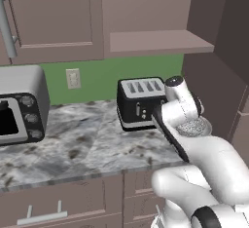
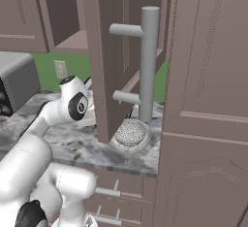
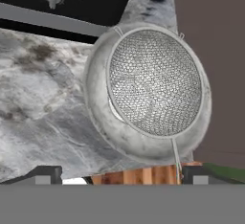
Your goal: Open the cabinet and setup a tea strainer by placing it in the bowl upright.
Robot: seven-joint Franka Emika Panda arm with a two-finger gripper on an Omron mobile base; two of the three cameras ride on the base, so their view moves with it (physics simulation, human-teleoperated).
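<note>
Gripper (image 3: 122, 174) jaws spread wide at the bottom of the hand view, holding nothing

Just above them, mid-frame, the tea strainer (image 3: 154, 83) sits mesh-down inside the speckled bowl (image 3: 98, 104) on the marble counter (image 3: 43, 98), its thin handle reaching toward the fingertips; black toaster (image 3: 62, 0) upper left, open cabinet door (image 2: 114, 51) centre of the right base view

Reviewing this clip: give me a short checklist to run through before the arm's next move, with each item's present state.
1. Tall taupe-brown cabinet door swung open: ok.
2. Silver wire-mesh tea strainer inside the off-white speckled bowl: ok.
3. Strainer upright, mesh cup facing up: ok.
4. Claw open, holding nothing: ok.
5. Strainer's thin handle clear of the claw's fingertips: cannot tell, it runs close between them.
6. Bowl resting flat on the grey marbled counter: ok.
</note>
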